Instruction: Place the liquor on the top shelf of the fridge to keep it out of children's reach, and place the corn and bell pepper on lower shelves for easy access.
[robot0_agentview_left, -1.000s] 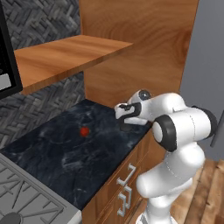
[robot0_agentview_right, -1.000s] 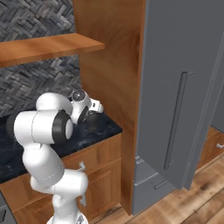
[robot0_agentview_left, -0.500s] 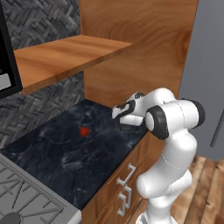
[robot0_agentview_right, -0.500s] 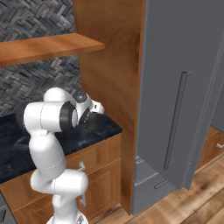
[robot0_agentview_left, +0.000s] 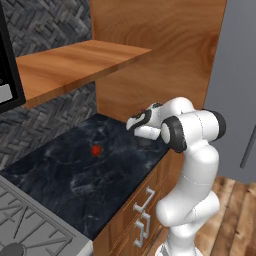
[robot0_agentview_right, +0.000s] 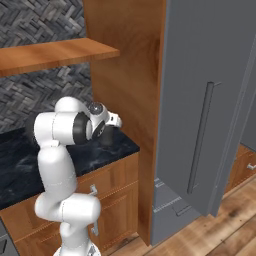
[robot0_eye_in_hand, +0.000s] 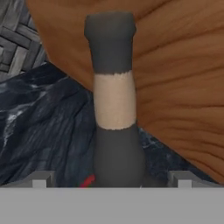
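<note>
The gripper (robot0_eye_in_hand: 112, 181) stands wide open, with its two grey fingertips (robot0_eye_in_hand: 43, 179) far apart at the bottom of the hand view and the liquor bottle (robot0_eye_in_hand: 114, 127) rising between them, touching neither. That close view shows the bottle's dark neck, a tan band around it and a darker cap on top. Its round body is cut off at the bottom edge. A small red streak beside the body low in this view is too small to identify.

In the left base view the hand (robot0_agentview_left: 145, 122) hangs over the back right corner of the dark marble counter (robot0_agentview_left: 75, 175), close to the tall wooden side panel (robot0_agentview_left: 165, 55). The arm's own body hides the bottle there, apart from a dark patch beneath the hand. The bell pepper (robot0_agentview_left: 96, 149) sits alone near the middle of the counter, well apart from the hand. A wooden shelf (robot0_agentview_left: 70, 65) runs above the counter, and a stove's grate shows at the lower left.

The right base view shows the fridge (robot0_agentview_right: 210, 115) with its door open and its long bar handle (robot0_agentview_right: 200, 140), standing just beyond the wooden panel. The shelves inside are hidden behind the door. Here the bottle (robot0_agentview_right: 106, 136) is only a dark shape under the hand at the counter's right end.
</note>
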